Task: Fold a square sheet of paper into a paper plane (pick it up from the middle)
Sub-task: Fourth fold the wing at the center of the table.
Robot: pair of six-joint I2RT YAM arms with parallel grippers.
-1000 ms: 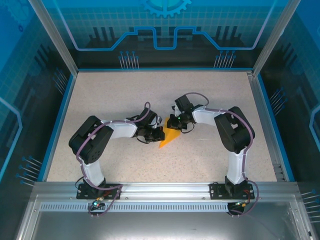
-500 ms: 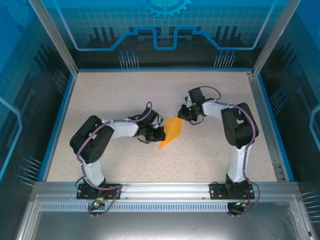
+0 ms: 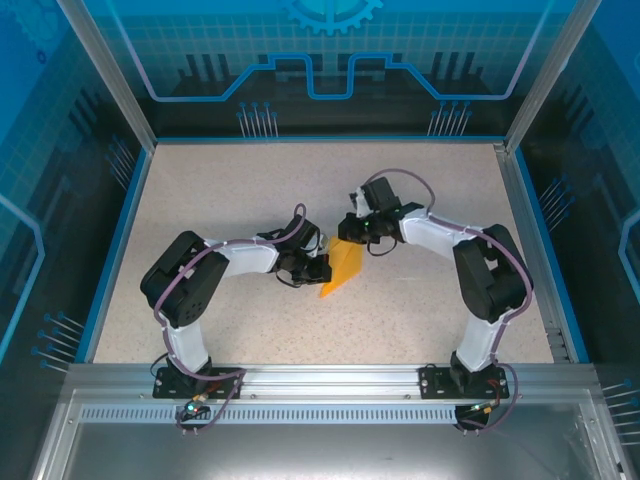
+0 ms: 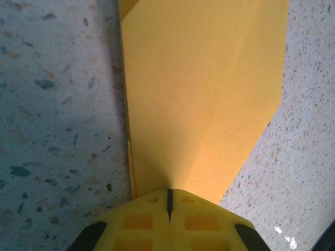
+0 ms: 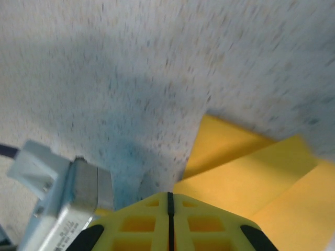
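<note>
Sheet of paper (image 3: 345, 268): thin orange-yellow, smooth, partly folded w/ creases, wedge shape; mid tabletop (image 3: 230, 190) (speckled), btwn both tools.
Left tool (image 3: 322, 269): fingers pressed together, pinching paper's narrow end.
Right tool (image 3: 346, 240): closed, over paper's far edge; contact unclear.

A label w/ small printed txt is on the left tool's grey-white motor housing. The back wall (image 3: 450, 50) has a gear emblem (image 3: 332, 12) & circuit-style line graphics, w/o any letters. The sheet of paper (image 4: 199, 94) is plain orange-yellow, no print.
</note>
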